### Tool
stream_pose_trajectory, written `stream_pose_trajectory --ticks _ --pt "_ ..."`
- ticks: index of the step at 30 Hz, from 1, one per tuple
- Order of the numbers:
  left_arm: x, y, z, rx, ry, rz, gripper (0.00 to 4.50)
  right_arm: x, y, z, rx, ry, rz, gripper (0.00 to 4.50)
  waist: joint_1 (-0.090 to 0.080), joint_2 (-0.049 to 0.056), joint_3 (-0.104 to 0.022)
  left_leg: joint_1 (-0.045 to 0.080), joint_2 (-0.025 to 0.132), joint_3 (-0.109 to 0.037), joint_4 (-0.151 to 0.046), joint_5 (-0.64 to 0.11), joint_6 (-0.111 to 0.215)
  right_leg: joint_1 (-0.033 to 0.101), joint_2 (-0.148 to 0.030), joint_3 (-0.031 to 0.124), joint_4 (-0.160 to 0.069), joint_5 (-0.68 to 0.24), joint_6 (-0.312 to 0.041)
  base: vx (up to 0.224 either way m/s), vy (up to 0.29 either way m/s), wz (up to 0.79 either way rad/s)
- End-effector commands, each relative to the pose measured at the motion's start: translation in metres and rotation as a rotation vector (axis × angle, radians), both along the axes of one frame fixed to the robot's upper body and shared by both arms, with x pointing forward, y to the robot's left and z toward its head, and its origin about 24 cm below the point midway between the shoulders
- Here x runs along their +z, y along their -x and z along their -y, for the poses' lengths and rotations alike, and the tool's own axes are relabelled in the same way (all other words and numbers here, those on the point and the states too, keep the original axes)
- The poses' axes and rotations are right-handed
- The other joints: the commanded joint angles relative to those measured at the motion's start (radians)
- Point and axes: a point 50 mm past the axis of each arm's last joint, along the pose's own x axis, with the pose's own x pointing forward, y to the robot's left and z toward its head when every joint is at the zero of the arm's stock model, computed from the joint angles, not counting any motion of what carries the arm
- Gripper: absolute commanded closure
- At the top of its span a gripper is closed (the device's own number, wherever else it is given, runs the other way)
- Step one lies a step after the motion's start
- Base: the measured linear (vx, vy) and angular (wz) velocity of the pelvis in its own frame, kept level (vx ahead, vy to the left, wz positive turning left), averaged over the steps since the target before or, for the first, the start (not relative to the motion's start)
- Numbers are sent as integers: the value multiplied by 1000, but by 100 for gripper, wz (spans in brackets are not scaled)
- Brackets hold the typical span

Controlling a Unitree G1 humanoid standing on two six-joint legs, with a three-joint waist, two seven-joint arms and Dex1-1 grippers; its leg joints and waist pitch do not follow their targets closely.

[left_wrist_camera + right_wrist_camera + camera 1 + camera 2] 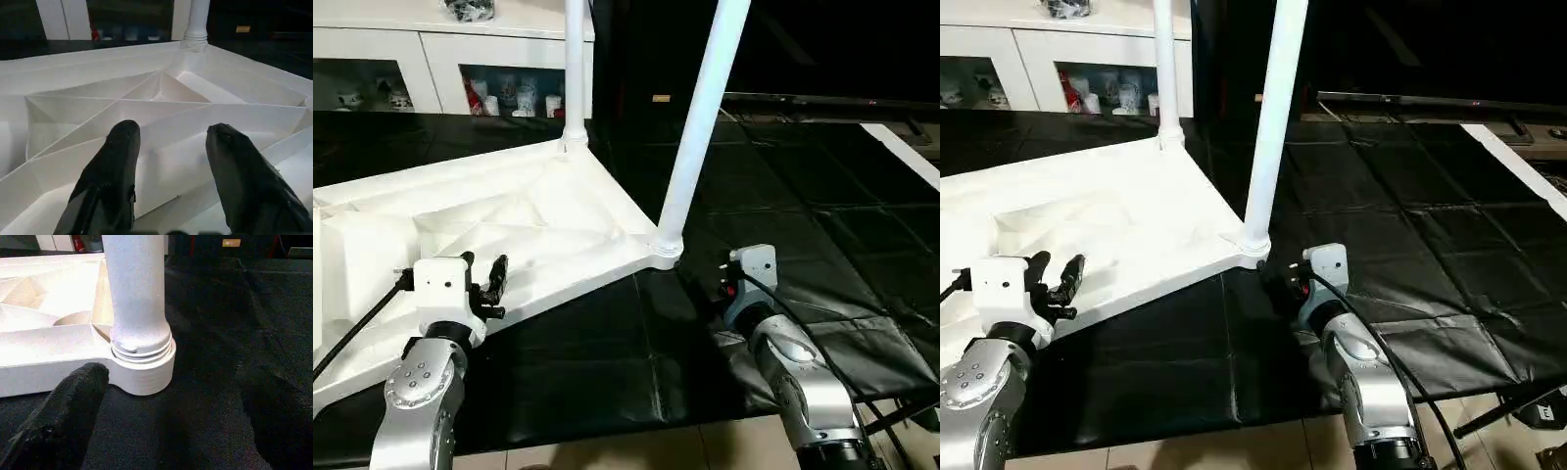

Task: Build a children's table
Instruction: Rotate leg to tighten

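The children's table lies upside down on a black mat, its white top (538, 220) showing the ribbed underside. One white leg (574, 69) stands upright in the far corner socket. Another leg (702, 127) stands in the near right corner socket (142, 367). My left gripper (173, 131) hovers open over the ribs near the top's front edge, with nothing between its fingers (498, 272). My right gripper (178, 382) is wide open just in front of the near right socket, low over the mat. Its fingers (73, 401) stand apart from the socket.
A white glass-door cabinet (431, 59) holding cups stands behind the table top. The black mat (803, 206) stretches out to the right, with a white strip (901, 152) at its far right edge. Tiled floor (636, 446) shows past the mat's front edge.
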Motion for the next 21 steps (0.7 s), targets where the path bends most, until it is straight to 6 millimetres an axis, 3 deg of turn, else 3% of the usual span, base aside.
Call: stream_pose_trajectory --ticks 1,21 --pt "0 0 1 -6 2 7 203 4 -2 1 8 4 10 0 2 15 -55 2 41 -17 -77 -203 1 45 -73 80 -74 -228 -65 0 0 0" --pt "0 0 1 -6 2 7 203 4 -2 1 8 4 10 0 2 15 -55 2 41 -17 -76 -204 0 45 -73 80 -75 -228 -66 0 0 0"
